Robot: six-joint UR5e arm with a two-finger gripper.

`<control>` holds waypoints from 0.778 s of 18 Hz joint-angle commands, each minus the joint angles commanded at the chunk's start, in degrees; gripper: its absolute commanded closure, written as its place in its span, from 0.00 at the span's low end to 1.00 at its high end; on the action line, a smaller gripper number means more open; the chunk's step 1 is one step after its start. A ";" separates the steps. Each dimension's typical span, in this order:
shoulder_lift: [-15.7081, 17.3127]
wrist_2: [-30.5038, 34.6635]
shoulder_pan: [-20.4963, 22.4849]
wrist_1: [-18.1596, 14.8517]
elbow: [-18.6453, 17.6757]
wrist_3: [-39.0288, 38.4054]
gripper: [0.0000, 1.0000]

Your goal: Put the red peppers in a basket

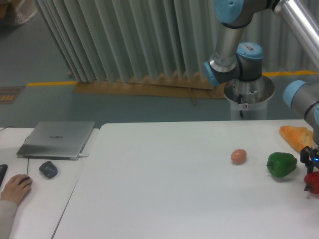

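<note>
The red pepper [314, 182] lies at the far right edge of the white table [174, 189], partly cut off by the frame. My gripper [310, 169] is right above and around it, with a dark finger [306, 185] down its left side. Only part of the gripper shows, so I cannot tell whether it is closed on the pepper. No basket is in view.
A green bell pepper [281, 165] sits just left of the gripper. An orange-brown bread loaf [297, 137] lies behind it, and a brown egg [239, 156] further left. A laptop [57, 139], a dark object [48, 169] and a person's hand on a mouse [16, 187] are at the left.
</note>
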 joint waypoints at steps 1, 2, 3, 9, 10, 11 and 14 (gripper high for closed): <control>0.09 -0.17 0.00 -0.09 0.00 0.00 0.50; 0.09 -0.18 0.00 -0.17 0.00 0.09 0.51; 0.18 -0.18 0.00 -0.18 0.00 0.00 0.60; 1.23 -0.26 0.09 -1.57 0.53 0.00 0.60; 1.75 -0.26 0.09 -2.37 0.53 0.00 0.60; 2.54 -0.44 0.17 -3.33 0.53 0.09 0.60; 4.56 -0.97 0.00 -6.67 0.70 0.17 0.59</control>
